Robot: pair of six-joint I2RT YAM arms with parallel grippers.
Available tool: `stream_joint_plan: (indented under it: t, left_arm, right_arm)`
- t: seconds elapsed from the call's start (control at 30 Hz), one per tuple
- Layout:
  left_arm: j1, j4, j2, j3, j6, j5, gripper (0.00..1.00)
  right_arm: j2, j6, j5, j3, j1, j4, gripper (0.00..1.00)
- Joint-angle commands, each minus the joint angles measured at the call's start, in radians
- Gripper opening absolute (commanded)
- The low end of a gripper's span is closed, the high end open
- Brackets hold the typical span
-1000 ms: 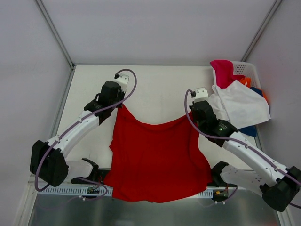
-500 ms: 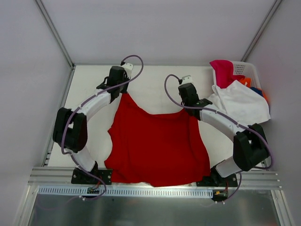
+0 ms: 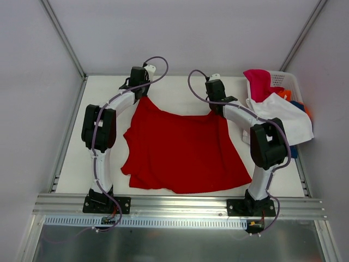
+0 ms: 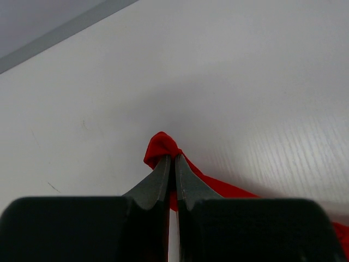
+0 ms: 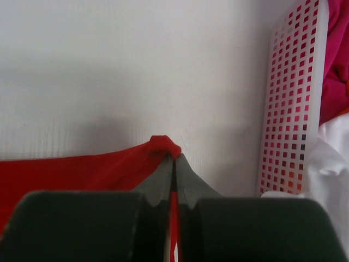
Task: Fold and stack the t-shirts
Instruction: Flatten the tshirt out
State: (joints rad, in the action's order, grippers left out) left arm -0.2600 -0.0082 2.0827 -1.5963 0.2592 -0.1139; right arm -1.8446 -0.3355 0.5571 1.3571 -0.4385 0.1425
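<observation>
- Red t-shirt (image 3: 182,150) lies spread across the middle of the table (image 3: 180,87), between the two arms, with its near edge close to the table's near rim.
- Its two far corners are lifted and pinched. The far edge sags in a shallow curve between them.
- Left gripper (image 3: 145,97) is clamped tight on the far-left corner. In the left wrist view only a small red tuft pokes out past the closed fingertips (image 4: 163,166).
- Right gripper (image 3: 217,112) is clamped on the far-right corner in the same way, a red nub showing at its tips in the right wrist view.
- Both wrist views lose most of the cloth behind the dark gripper bodies at the bottom of the frame.
- No collar shows, so which end is the neck cannot be told. A small flap on the left edge may be a sleeve; the right sleeve is hard to make out.
- The cloth runs longest left to right and widens toward the near side. Its near edge bows, reaching nearest around the middle.
- Basket (image 3: 290,77) sits at the far right of the table, just beside the right gripper.
- White t-shirt (image 3: 281,123) drapes over the basket's near rim and hides much of it.
- Pink t-shirt (image 3: 259,82) hangs over its far-left corner.
- Orange t-shirt (image 3: 284,94) and blue t-shirt (image 3: 289,150) show only as small scraps around the white one.
</observation>
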Motion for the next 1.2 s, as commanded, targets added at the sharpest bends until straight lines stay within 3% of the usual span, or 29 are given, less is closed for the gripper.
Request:
stream_joint_plan:
  t: [0.0,0.13,0.17,0.2,0.23,0.27,0.3,0.33,0.43,0.57,0.7,0.87,1.1,1.17]
  left_arm:
    - [0.024,0.036,0.046,-0.085,0.043,-0.026,0.0]
    - [0.034,0.036,0.105,-0.142,0.035,-0.078,0.0]
    - [0.034,0.036,0.135,-0.178,0.032,-0.105,0.21]
    - [0.034,0.036,0.151,-0.197,0.019,-0.143,0.5]
    - [0.036,0.036,0.171,-0.242,0.009,-0.229,0.98]
    - [0.034,0.034,0.203,-0.26,0.012,-0.253,0.99]
    - [0.036,0.039,0.214,-0.275,0.032,-0.269,0.99]
    - [0.038,0.04,0.226,-0.303,0.035,-0.3,0.99]
    - [0.048,0.06,0.218,-0.31,0.015,-0.34,0.99]
    - [0.05,0.155,0.101,-0.254,0.067,-0.371,0.99]
    - [0.047,0.149,-0.022,-0.226,0.055,-0.346,0.99]
    - [0.042,0.052,-0.236,-0.064,-0.052,-0.21,0.99]
    - [0.041,-0.107,-0.317,0.115,-0.23,-0.153,0.97]
    - [0.041,-0.116,-0.309,0.157,-0.259,-0.13,0.75]
  right_arm:
    - [-0.059,-0.033,0.004,0.08,0.014,-0.027,0.0]
    - [-0.129,-0.034,0.05,0.145,0.015,-0.026,0.0]
    - [-0.146,-0.034,0.076,0.167,0.015,-0.026,0.01]
    - [-0.159,-0.028,0.092,0.18,0.017,-0.023,0.01]
    - [-0.194,-0.022,0.133,0.224,0.018,0.006,0.02]
    - [-0.214,-0.01,0.153,0.25,0.021,0.028,0.16]
    - [-0.234,0.013,0.171,0.285,0.026,0.087,0.8]
    - [-0.269,0.018,0.231,0.318,0.027,0.094,0.99]
    - [-0.294,0.015,0.303,0.378,0.037,0.101,0.99]
    - [-0.289,0.012,0.401,0.438,0.047,0.109,0.99]
    - [-0.257,0.0,0.463,0.535,0.047,0.17,0.99]
    - [-0.112,0.085,0.38,0.521,-0.003,0.285,0.99]
    - [0.252,0.213,0.128,0.206,-0.106,0.276,0.98]
    - [0.315,0.275,0.083,0.107,-0.109,0.279,0.66]
